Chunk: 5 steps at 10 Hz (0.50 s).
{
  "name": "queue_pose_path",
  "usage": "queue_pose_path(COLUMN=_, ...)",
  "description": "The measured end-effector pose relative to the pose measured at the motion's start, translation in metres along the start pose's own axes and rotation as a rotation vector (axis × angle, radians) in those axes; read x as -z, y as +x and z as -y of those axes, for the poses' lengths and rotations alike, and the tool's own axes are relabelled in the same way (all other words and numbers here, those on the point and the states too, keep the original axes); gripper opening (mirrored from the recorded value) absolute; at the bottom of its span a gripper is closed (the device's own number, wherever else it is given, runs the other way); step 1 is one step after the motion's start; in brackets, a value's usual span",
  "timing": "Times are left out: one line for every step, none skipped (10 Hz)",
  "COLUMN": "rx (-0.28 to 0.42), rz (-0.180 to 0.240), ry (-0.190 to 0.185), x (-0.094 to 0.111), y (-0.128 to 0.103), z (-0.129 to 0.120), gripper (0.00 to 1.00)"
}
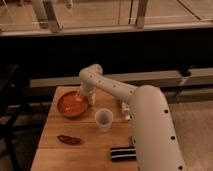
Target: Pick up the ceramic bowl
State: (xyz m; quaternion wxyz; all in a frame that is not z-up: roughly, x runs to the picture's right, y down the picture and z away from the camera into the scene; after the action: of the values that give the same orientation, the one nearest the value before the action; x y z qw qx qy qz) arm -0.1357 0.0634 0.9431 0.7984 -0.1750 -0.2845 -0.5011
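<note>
The ceramic bowl (pixel 72 104) is wide, shallow and glossy orange-red, and sits on the wooden table (pixel 75 157) at its far left. My white arm reaches from the lower right across the table. My gripper (pixel 83 96) hangs down at the bowl's right rim, at or just over its edge. A small white cup (pixel 103 120) stands to the right of the bowl, nearer to me.
A dark brown elongated object (pixel 69 140) lies on the table in front of the bowl. A black-and-white striped item (pixel 123 153) lies near the table's front edge by the arm. A dark chair (pixel 7 115) stands to the left. A rail and glass wall run behind.
</note>
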Motion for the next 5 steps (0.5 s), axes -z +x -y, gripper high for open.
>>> queue_pose_path(rx=0.002, rz=0.0, ry=0.001, x=0.0004, y=0.0005, z=0.0006, gripper=0.8)
queue_pose_path(rx=0.005, rz=0.0, ry=0.001, x=0.0003, y=0.0009, z=0.0008, gripper=0.8)
queue_pose_path(rx=0.007, rz=0.0, ry=0.002, x=0.0006, y=0.0012, z=0.0016, gripper=0.8)
queue_pose_path(rx=0.008, rz=0.001, ry=0.002, x=0.0005, y=0.0014, z=0.0016, gripper=0.8)
queue_pose_path(rx=0.01, rz=0.002, ry=0.003, x=0.0005, y=0.0017, z=0.0021, gripper=0.8)
